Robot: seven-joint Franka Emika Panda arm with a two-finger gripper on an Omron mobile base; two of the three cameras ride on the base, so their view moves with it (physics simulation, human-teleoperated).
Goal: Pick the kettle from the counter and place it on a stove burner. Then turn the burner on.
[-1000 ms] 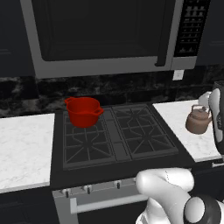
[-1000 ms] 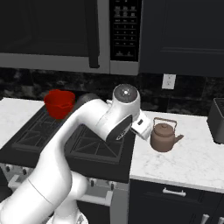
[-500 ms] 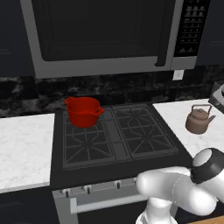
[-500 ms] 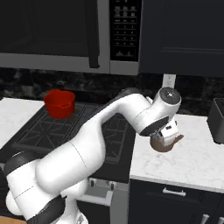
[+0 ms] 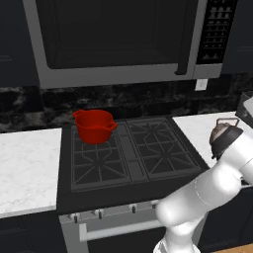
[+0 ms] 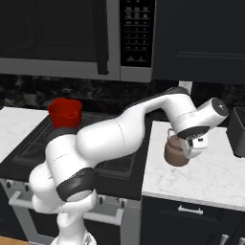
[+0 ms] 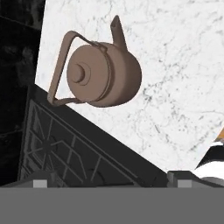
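The copper-brown kettle (image 7: 105, 74) stands upright on the white marble counter (image 7: 175, 87), just right of the black cooktop's edge. My gripper (image 7: 109, 180) hovers above it, open wide with nothing between the fingers. From the right base view the hand (image 6: 195, 145) sits close over the kettle (image 6: 173, 152), on its right side. From the left base view the arm's elbow covers most of the kettle (image 5: 225, 123), leaving its handle and top. The nearest stove burner (image 7: 57, 144) lies beside the kettle, and the front right stove burner (image 5: 165, 160) is bare.
A red two-handled pot (image 5: 94, 126) occupies the rear left burner. A microwave (image 5: 113, 39) hangs over the stove. A dark appliance (image 6: 238, 131) stands at the counter's right end. Control knobs (image 5: 99, 213) line the stove front. More counter (image 5: 24, 163) lies left of the stove.
The arm has swung right, carrying the hand from beside the stove to above the kettle. The kettle and the pot have stayed put, and the jaws stay open.
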